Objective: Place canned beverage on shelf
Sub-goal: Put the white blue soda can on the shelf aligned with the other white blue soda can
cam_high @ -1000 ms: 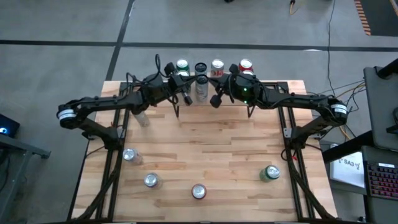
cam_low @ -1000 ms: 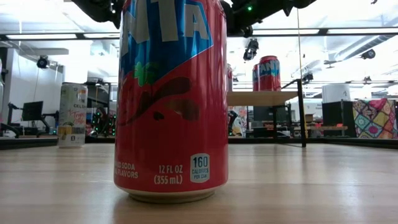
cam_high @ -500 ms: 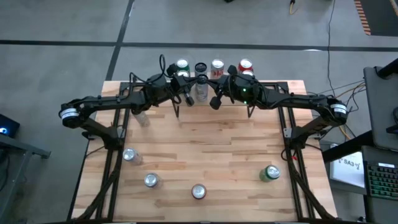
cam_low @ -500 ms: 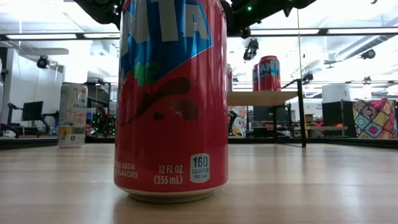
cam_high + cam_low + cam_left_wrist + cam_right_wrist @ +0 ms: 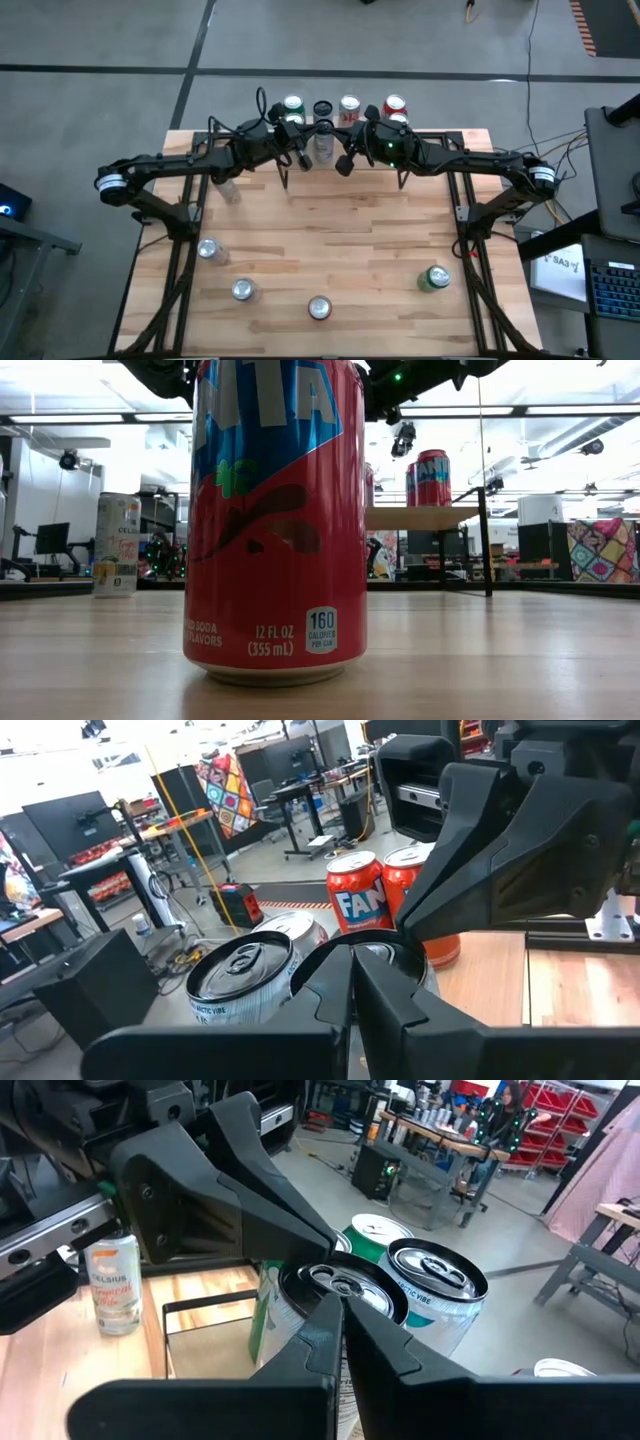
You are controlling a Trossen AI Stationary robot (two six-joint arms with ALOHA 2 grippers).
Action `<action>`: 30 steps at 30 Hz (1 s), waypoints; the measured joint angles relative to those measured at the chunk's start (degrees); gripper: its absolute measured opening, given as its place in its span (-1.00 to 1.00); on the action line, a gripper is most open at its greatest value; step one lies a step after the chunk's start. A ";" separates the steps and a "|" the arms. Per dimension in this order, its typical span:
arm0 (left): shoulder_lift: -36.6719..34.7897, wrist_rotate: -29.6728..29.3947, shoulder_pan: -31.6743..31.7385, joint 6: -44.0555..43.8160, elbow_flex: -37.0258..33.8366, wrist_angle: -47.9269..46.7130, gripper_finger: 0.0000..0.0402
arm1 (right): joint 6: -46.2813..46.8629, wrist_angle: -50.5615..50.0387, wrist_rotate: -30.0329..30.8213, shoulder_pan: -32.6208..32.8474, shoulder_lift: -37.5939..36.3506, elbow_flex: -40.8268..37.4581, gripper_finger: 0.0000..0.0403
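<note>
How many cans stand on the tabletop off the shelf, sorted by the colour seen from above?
Silver-top cans: 3
Green can: 1
White can: 1
Total: 5

We see a butcher-block table (image 5: 340, 230) of pale, smooth wood strips — faintly sheened. The red can (image 5: 275, 520) is glossy painted metal; other can tops (image 5: 240, 965) are bare, shiny aluminium. Gripper fingers (image 5: 330, 1335) look matt black plastic — the shelf (image 5: 420, 517) has a light wood top.
</note>
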 joint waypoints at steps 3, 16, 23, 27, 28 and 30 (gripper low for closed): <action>0.00 0.02 -0.04 -0.23 0.00 -0.08 -1.00 | -0.61 -0.02 0.02 0.00 0.00 0.00 -0.95; -0.02 2.00 -0.76 -2.16 0.00 -0.23 -1.00 | -2.87 0.37 3.67 -0.13 0.00 0.00 -0.95; -0.50 2.01 -0.79 -2.16 0.00 0.16 -1.00 | -2.91 -0.18 3.65 -0.13 -0.84 -0.09 -0.95; -1.74 2.01 -0.79 -2.07 0.00 0.14 -1.00 | -2.90 -0.37 3.65 -0.13 -1.46 -0.11 -0.95; -2.15 2.01 -0.79 -1.90 0.00 0.12 -1.00 | -2.90 -0.38 3.65 -0.13 -1.55 -0.11 -0.95; -2.75 1.98 -0.79 -1.44 0.00 -0.20 -1.00 | -2.90 -0.46 3.61 -0.13 -1.60 -0.11 -0.95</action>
